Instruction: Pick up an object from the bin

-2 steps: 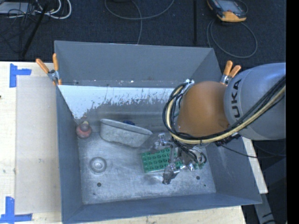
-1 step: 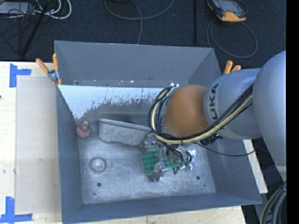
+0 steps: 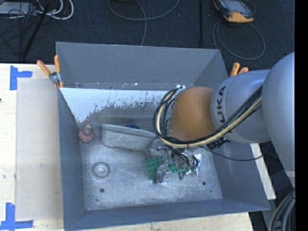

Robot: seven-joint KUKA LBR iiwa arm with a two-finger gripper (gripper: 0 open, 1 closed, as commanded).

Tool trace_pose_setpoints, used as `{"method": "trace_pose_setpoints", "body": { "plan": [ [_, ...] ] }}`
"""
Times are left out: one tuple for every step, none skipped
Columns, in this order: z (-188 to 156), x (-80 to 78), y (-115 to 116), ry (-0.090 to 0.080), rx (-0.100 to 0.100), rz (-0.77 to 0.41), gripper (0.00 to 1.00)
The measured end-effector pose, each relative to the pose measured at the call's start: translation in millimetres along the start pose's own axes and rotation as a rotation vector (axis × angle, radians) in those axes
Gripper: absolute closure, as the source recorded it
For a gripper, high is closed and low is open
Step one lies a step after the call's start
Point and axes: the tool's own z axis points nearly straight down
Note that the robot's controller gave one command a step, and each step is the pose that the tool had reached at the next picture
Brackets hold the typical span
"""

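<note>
- The arm [image 3: 250, 105] came in from the right, with its orange cover [image 3: 192, 113] hanging over the right half of the bin [image 3: 125, 189] and black-and-yellow cables [image 3: 161, 117] looped round the cover's left side.
- The pincer [image 3: 167, 163] was down low at the bin floor, right of centre and a bit toward the near wall.
- Honestly couldn't tell whether the pincer was wide or narrow, or holding anything (the wrist and a tangle of stuff sat right on top of it).
- A green piece [image 3: 153, 168] lay on the floor just at the pincer's left side, looking like it touched it. That was the closest thing to it.
- A shiny crumpled bit [image 3: 195, 163] sat just to the pincer's right, also tight against it.
- A long grey slab [image 3: 122, 137] lay across the middle of the floor, its right end running in under the cables, near the green piece.
- A blue bit [image 3: 131, 126] peeked out just behind the slab.
- A small pink knob [image 3: 86, 134] stood at the left, near the slab's left end.
- A clear cap [image 3: 100, 170] lay on the floor nearer the front left, well apart from the pincer.
</note>
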Motion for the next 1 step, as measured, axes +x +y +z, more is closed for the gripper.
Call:
{"method": "trace_pose_setpoints", "body": {
  "plan": [
    [-165.7,63.0,21.4,-0.005,0.001,-0.182,1.0]
  ]
}}
